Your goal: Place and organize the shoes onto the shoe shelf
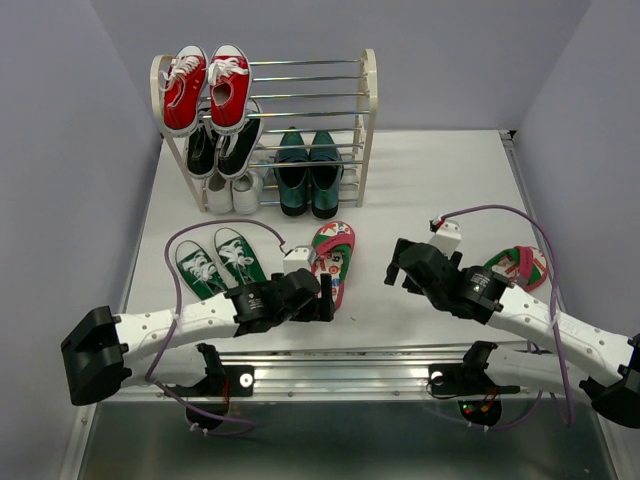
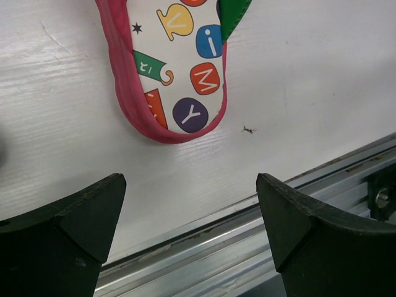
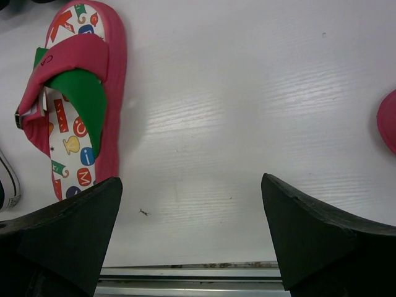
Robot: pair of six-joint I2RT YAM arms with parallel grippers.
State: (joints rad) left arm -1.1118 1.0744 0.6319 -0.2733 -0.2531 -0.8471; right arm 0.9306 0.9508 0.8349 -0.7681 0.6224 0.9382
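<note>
Flip-flop [image 1: 336,255] flat on worktop [image 1: 450,180], heel just ahead of left pincer [image 2: 189,185]: jaws wide, empty. Same for right pincer [image 3: 192,185]. Probably light, bendy foam, not fragile; take sole edge mid-length, or the strap.

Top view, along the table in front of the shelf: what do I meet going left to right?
green sneakers → flip-flop → right gripper → second flip-flop
</note>
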